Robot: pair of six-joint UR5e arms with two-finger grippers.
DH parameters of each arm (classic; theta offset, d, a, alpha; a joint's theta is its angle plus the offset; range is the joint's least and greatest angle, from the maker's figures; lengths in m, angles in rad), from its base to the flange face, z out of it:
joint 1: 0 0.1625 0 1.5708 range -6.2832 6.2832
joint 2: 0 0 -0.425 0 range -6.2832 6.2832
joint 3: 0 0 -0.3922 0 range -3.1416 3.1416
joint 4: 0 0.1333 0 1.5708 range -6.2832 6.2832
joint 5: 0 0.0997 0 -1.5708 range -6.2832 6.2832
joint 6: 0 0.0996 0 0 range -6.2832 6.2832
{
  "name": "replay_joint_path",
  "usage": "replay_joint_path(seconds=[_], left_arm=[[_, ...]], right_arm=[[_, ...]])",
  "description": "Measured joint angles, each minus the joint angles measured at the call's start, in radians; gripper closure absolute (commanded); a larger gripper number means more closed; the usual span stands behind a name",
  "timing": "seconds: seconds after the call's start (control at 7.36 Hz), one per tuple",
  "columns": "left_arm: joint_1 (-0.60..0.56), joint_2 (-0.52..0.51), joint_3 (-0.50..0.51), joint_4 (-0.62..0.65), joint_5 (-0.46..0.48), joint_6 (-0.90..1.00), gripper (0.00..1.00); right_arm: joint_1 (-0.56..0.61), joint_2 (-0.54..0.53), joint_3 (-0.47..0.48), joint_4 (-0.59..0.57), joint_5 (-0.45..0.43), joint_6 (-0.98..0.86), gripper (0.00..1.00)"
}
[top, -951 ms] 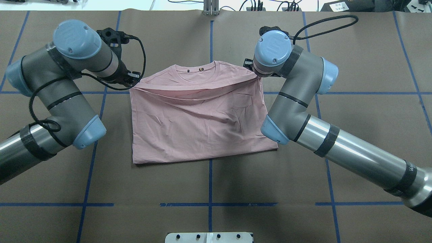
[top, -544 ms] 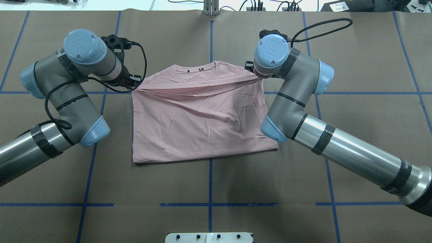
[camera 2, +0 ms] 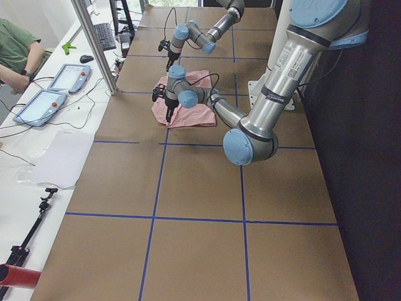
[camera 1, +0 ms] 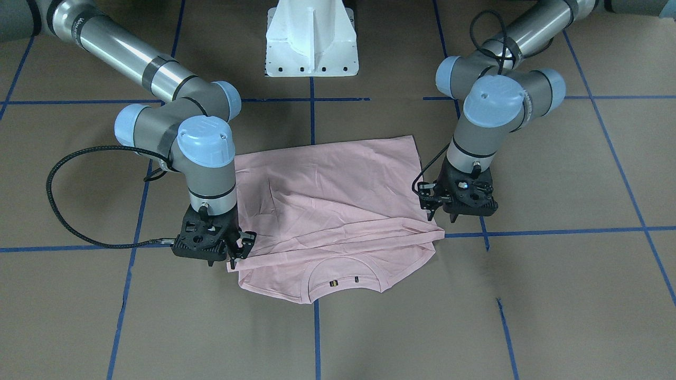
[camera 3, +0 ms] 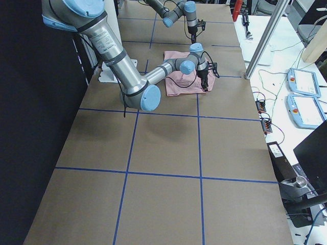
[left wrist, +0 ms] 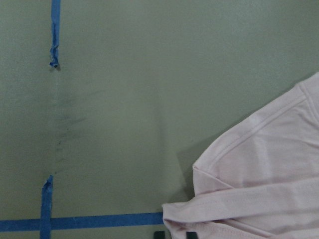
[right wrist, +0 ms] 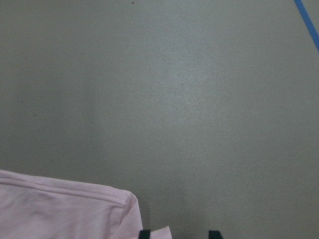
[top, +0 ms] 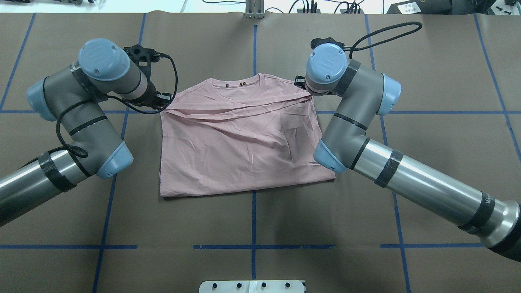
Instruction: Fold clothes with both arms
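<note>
Pink shirt [top: 244, 154] lies plain side up at the centre of the brown-papered table [top: 252, 228], a folded layer reaching just below the collar [top: 242, 85], which points away from the robot. At the layer's left corner the left gripper [camera 1: 441, 214] hovers just above the fabric, jaws apart and gripping nothing. At the opposite corner the right gripper [camera 1: 240, 252] sits low, jaws likewise parted, a bit of fabric edge showing between its fingertips unclamped, and blue tape [top: 252, 211] crosses the table around the shirt
</note>
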Motion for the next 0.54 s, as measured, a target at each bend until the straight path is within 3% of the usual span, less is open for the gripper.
replay_joint_path(seconds=[0.27,0.54], left_arm=[[0.026,0.119,-0.183,-0.011,-0.007,-0.047,0.00],[0.118,0.249,-0.304,-0.063,0.001,-0.184,0.20]], right_arm=[[0.086,-0.081,0.098,0.002,0.171,-0.181,0.00],[0.119,-0.137,0.160,0.002,0.218,-0.257,0.00]])
